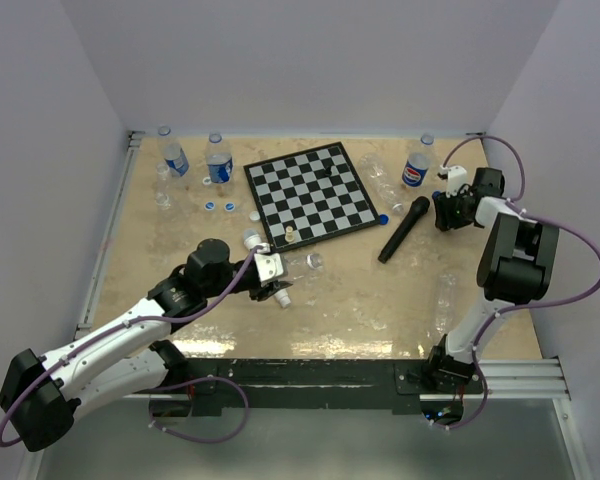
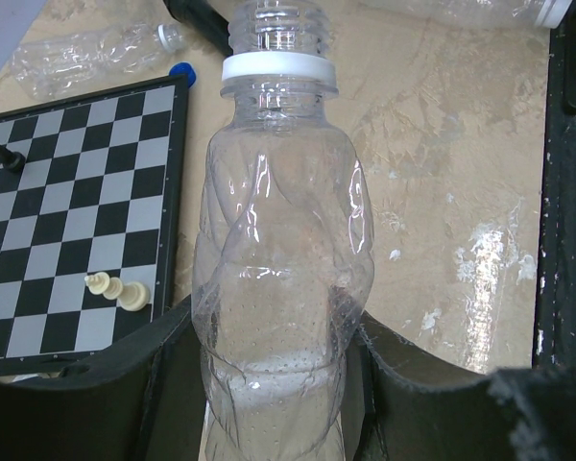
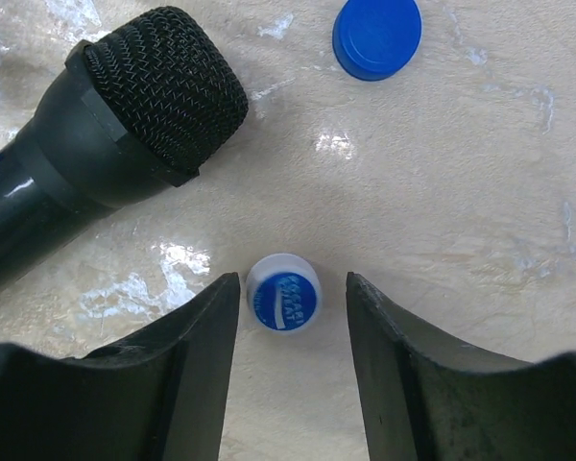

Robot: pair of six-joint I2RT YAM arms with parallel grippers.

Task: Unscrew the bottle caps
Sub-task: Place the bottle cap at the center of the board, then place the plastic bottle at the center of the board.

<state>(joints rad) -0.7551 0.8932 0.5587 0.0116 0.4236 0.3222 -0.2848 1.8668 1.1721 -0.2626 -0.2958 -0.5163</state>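
Note:
My left gripper [image 2: 274, 331] is shut on the lower body of a clear, unlabelled bottle [image 2: 278, 240]. Its threaded neck is bare above a white ring. In the top view this gripper [image 1: 278, 288] is just in front of the chessboard's near corner. My right gripper [image 3: 292, 298] stands open, low over the table at the back right [image 1: 445, 212]. A white bottle cap with a blue printed top [image 3: 283, 292] lies on the table between its fingertips, close to the left finger and apart from the right one. A plain blue cap [image 3: 376, 36] lies further off.
A black microphone [image 3: 125, 125] lies just left of the right gripper. The chessboard [image 1: 310, 193] holds a few pieces. Labelled bottles [image 1: 218, 160] stand at the back left, one with a round logo [image 1: 417, 168] at the back right. Loose caps [image 1: 229, 207] lie left of the board.

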